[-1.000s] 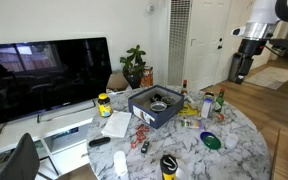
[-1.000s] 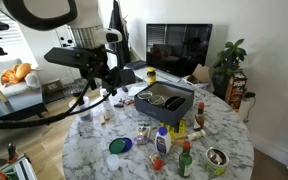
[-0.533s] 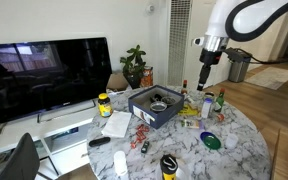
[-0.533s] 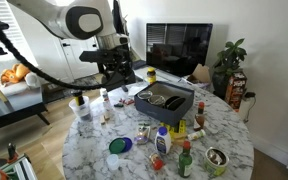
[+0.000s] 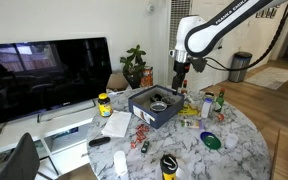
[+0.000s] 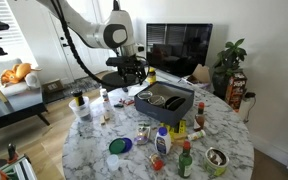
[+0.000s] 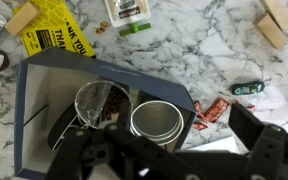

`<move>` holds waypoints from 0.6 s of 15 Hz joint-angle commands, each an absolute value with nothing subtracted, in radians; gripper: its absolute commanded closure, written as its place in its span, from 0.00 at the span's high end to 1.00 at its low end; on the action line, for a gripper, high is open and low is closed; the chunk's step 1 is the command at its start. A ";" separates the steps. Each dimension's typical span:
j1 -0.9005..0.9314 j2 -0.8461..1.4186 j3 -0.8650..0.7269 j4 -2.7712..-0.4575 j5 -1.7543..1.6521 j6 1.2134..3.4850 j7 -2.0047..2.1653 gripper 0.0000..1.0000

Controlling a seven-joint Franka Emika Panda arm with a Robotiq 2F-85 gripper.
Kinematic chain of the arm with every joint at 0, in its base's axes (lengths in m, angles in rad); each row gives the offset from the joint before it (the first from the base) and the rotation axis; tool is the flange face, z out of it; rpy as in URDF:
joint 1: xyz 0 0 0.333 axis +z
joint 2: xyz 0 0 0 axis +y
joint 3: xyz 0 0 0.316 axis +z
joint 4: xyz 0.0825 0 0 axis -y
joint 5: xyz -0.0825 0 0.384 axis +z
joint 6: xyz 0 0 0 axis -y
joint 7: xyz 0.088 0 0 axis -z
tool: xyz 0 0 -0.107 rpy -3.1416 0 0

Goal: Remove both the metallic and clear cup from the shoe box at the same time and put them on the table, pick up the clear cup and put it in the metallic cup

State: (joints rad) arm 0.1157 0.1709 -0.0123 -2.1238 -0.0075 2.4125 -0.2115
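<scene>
The dark navy shoe box [image 7: 34,110] lies open on the white marble table [image 7: 204,40]. Inside it, side by side and upright, stand the clear cup [image 7: 99,103] and the metallic cup [image 7: 156,120]. My gripper [image 7: 174,160] is open and empty, its dark fingers [image 7: 269,140] spread wide at the bottom of the wrist view, above the box's edge near the metallic cup. In both exterior views the gripper [image 5: 180,78] [image 6: 132,72] hangs above and just beside the box [image 5: 154,108] [image 6: 166,104].
Clutter rings the box: bottles [image 5: 206,103] [image 6: 162,140], a yellow-and-black can [image 5: 168,166], a green lid [image 5: 212,141], a blue lid [image 6: 120,145], a yellow sheet [image 7: 64,35], red wrappers [image 7: 209,108]. A TV [image 5: 44,75] and plant [image 5: 134,65] stand behind.
The arm has swung in from the right in the first exterior view and now holds the gripper over the shoe box. The box and cups have not moved.
</scene>
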 commanded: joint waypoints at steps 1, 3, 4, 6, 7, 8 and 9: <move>0.086 0.179 0.018 -2.115 -0.016 2.411 -0.205 1.00; 0.086 0.196 0.010 -2.105 -0.028 2.427 -0.175 1.00; 0.080 0.219 0.009 -2.094 -0.017 2.455 -0.171 1.00; 0.077 0.281 0.008 -2.068 -0.027 2.530 -0.144 1.00; 0.075 0.307 0.012 -2.056 -0.030 2.552 -0.148 1.00; 0.070 0.330 0.020 -2.046 -0.019 2.577 -0.173 1.00; 0.071 0.357 0.021 -2.033 -0.029 2.592 -0.170 1.00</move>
State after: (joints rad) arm 0.0892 0.2643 -0.0041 -2.0859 -0.0114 2.5391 -0.1752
